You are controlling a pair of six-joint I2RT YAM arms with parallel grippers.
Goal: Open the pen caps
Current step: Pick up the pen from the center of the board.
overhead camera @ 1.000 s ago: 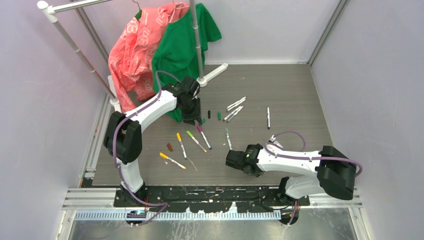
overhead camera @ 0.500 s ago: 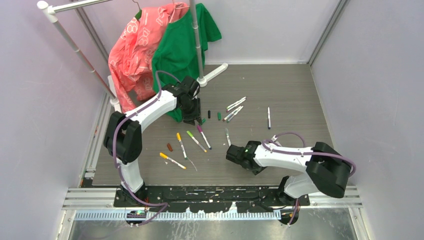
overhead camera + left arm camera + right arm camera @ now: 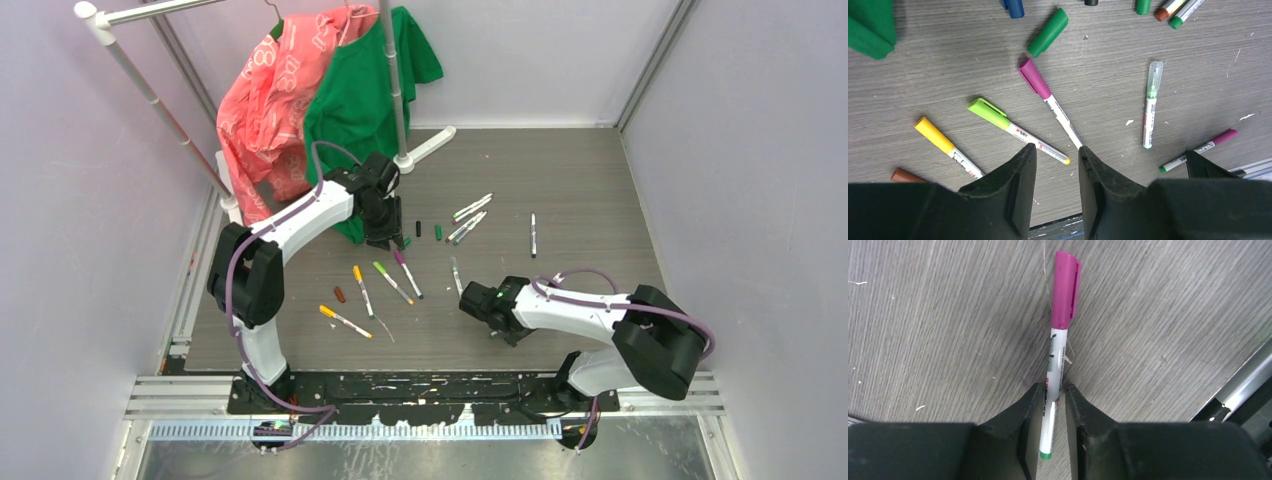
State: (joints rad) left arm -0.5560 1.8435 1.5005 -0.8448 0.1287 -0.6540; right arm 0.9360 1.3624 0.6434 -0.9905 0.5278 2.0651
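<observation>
The right hand (image 3: 1052,405) is closing on the white barrel of a pen (image 3: 1055,352) at the end far from its magenta cap (image 3: 1066,290), low by the bench (image 3: 923,315). Gripping that far from the cap is risking the barrel twisting or slipping once the cap gets pulled.

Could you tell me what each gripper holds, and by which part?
Right gripper: nothing yet; it is closing on the magenta-capped pen's white barrel near the green end. Left gripper: nothing.

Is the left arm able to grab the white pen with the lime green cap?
Probably yes. The left gripper hangs open near the white pen with the lime green cap; nothing covers it.
</observation>
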